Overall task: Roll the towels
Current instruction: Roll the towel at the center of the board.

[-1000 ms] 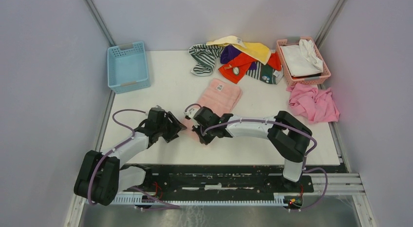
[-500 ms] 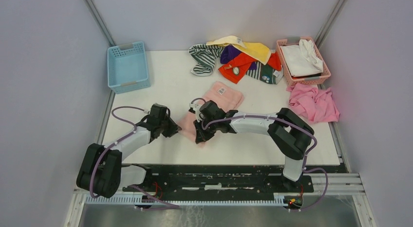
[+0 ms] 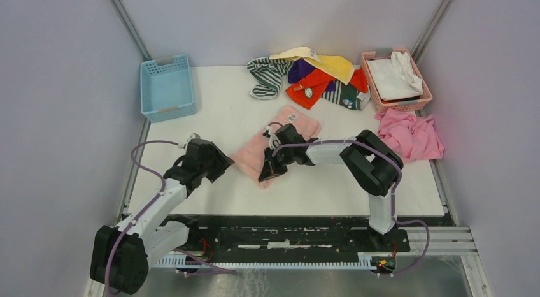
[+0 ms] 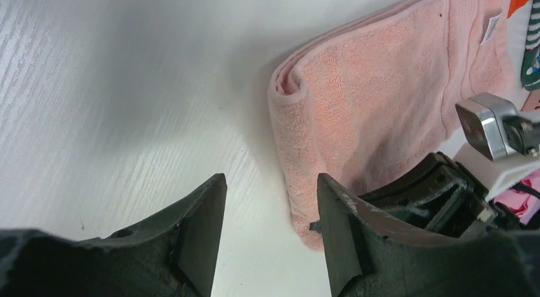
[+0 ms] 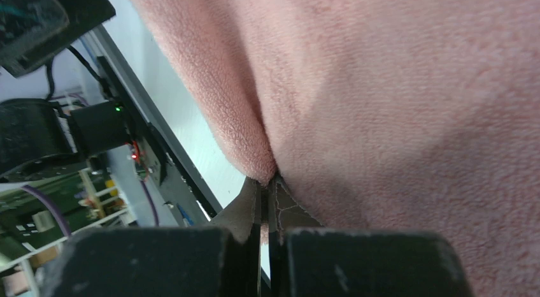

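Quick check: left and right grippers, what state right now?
Left gripper: open, empty, beside the light pink terry towel.
Right gripper: closed, pinching a fold of that towel.

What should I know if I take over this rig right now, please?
Left end effector: open, empty, beside the pink towel.
Right end effector: shut on that towel's near edge.
Other towels: unrolled pile at the far edge.
Done: pink towel's near end folded over; no towel rolled yet.
Left: roll the pink towel, then each one in the pile.
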Motion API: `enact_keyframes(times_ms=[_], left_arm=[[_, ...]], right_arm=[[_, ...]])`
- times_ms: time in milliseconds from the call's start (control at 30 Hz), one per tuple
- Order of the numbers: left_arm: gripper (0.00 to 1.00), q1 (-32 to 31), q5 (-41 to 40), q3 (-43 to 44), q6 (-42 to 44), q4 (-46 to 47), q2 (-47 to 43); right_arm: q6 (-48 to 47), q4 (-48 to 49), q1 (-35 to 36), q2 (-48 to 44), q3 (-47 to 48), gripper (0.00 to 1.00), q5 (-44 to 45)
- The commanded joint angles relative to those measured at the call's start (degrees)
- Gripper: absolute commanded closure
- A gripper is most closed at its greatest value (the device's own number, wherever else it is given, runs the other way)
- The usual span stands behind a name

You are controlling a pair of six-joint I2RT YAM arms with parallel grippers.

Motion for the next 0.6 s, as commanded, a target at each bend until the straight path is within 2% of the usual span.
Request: enact_keyframes(times_ms=[0,167,567], left_arm=[[0.38,-0.08,1.51,-1.60,2.24,0.95,-1.88],[0.38,-0.11,3.50,-2.06,3.17,5.32,0.95],[0.38,-0.08,7.67,2.83,5.43,18.27,16.06]], right_arm=[[5.59,4.94,-2.46,2.47,-0.75,0.99,-4.16],[9.87,9.69,-6.30,5.96,-1.74,0.99,-7.69],[8.94,6.80,-9.17,9.23,0.18,0.99,-9.20]])
